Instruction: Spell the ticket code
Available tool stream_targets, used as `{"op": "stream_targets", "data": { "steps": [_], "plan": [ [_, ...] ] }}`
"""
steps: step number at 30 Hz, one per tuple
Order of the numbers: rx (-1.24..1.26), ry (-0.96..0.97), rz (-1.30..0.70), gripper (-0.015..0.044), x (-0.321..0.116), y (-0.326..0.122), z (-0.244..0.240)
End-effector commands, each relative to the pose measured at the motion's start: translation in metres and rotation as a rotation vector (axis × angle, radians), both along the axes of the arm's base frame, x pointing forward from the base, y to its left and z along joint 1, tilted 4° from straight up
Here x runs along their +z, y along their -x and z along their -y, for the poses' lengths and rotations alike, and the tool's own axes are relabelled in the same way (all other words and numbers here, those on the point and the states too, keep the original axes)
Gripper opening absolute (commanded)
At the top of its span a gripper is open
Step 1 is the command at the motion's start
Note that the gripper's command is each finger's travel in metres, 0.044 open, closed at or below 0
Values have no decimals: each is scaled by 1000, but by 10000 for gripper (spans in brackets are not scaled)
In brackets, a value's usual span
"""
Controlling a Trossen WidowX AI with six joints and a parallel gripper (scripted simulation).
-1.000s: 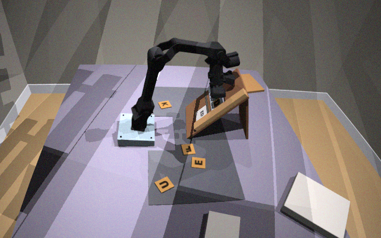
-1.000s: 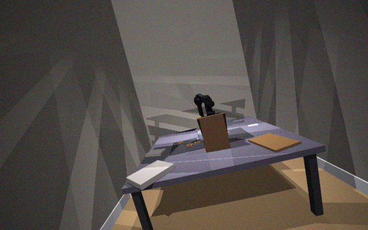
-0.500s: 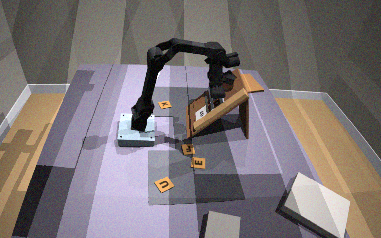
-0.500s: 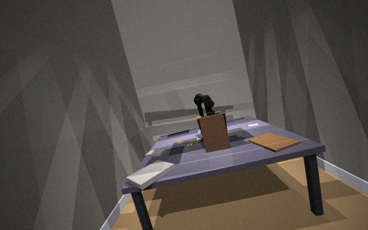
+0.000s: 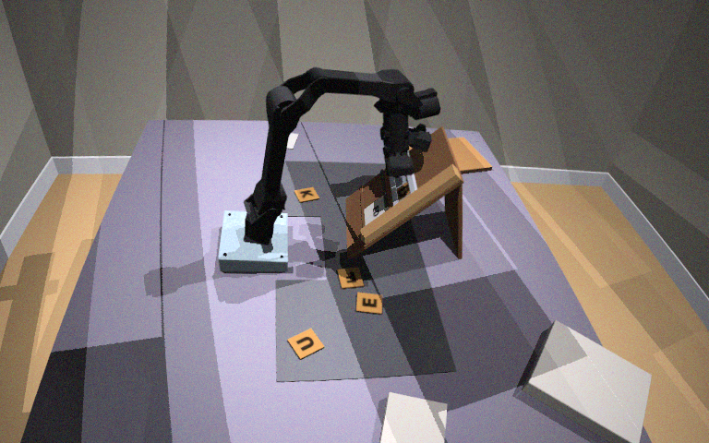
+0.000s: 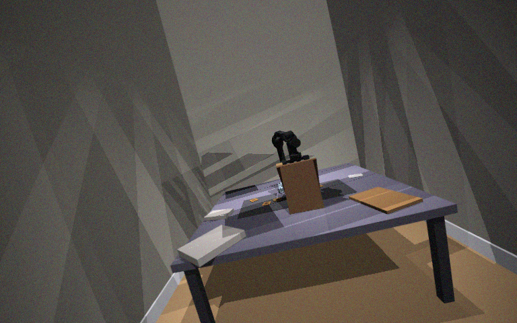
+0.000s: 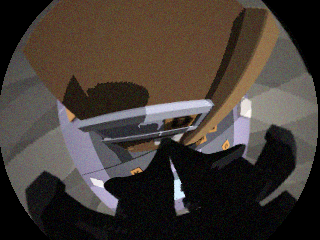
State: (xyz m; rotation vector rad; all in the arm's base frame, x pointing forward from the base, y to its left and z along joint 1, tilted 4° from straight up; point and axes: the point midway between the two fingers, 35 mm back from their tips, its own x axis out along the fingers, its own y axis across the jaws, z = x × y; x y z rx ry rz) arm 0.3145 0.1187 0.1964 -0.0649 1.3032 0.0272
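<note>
The sloped wooden board (image 5: 413, 211) (image 6: 303, 186) (image 7: 150, 50) rises away from the arm's base, and its letter rail (image 5: 412, 183) (image 7: 145, 111) runs crosswise on the face, long axis across the slope. One tile (image 5: 402, 188) (image 7: 180, 121) is in the rail, nearer the end by the raised side strip; its letter is too dark to read. The ticket (image 5: 372, 211) sits lower on the board.

The gripper (image 5: 389, 190) (image 7: 164, 140) points down over the face, fingers drawn narrow with nothing between them; contact with the rail cannot be told.

Off the board's low corner lie the F tile (image 5: 350, 278) (image 6: 277, 199) and E tile (image 5: 369, 303) (image 6: 266, 203), edges near each other with a narrow gap. The U tile (image 5: 306, 342) (image 6: 254, 200) lies farther out, turned diagonally, with open mat around it. The K tile (image 5: 306, 194) (image 7: 136, 171) lies apart on the board's other side, letter sideways in the top view.
</note>
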Motion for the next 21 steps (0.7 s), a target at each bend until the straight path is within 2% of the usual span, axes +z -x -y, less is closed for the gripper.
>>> {"op": "stream_targets", "data": {
  "steps": [1,2,5,12,18,19,21],
  "plan": [
    [-6,3,-1,0,1,4,1],
    [-6,3,-1,0,1,4,1],
    [144,18,25,79,13,8,-2],
    [827,158,174,263,66,43,-5],
    [1387,355,334,420,105,79,-3],
    [1477,396,363,440,111,85,-2],
    [1636,477,415,440,122,97,0]
  ]
}}
